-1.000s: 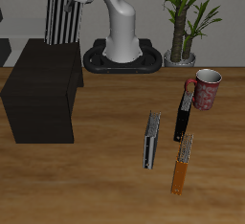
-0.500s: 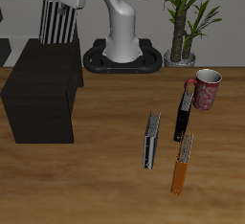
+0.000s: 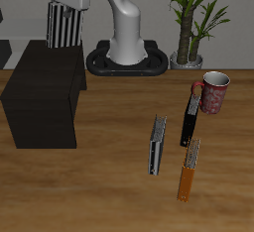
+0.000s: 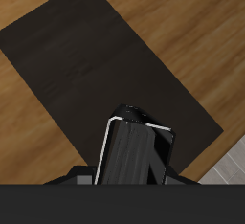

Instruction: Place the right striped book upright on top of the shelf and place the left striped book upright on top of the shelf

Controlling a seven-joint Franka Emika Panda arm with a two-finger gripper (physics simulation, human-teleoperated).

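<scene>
I've got the pincer [image 3: 63, 6] up in the upper left of the exterior frame, clenched on the right striped book [image 3: 63, 24], which hangs upright from it, stripes running vertically. The book sits above the back end of the shelf [image 3: 45, 92]; I can't tell from this view if its lower edge touches the shelf top or hangs just clear. The shelf is the black box at the left middle of the frame, flat top, nothing else on it.

Wrist view: the same book [image 4: 134, 151] seen edge-on between my fingers, dark with pale rims, and the shelf top [image 4: 91, 60] spreads out below it as a big dark rectangle with desk wood around it.

The left striped book [image 3: 157, 144] stands on the desk [image 3: 99, 191], lower centre-right of the exterior frame, upright, well apart from the shelf. Just beside it, farther toward the right of the frame, the black book [image 3: 190, 115] stands upright, and the orange book [image 3: 189, 171] stands below that, nearer the front edge. A red patterned mug [image 3: 213, 92] stands next to the black book's far end. A potted plant [image 3: 193, 23] stands at upper right, by the robot base [image 3: 127, 58].
</scene>
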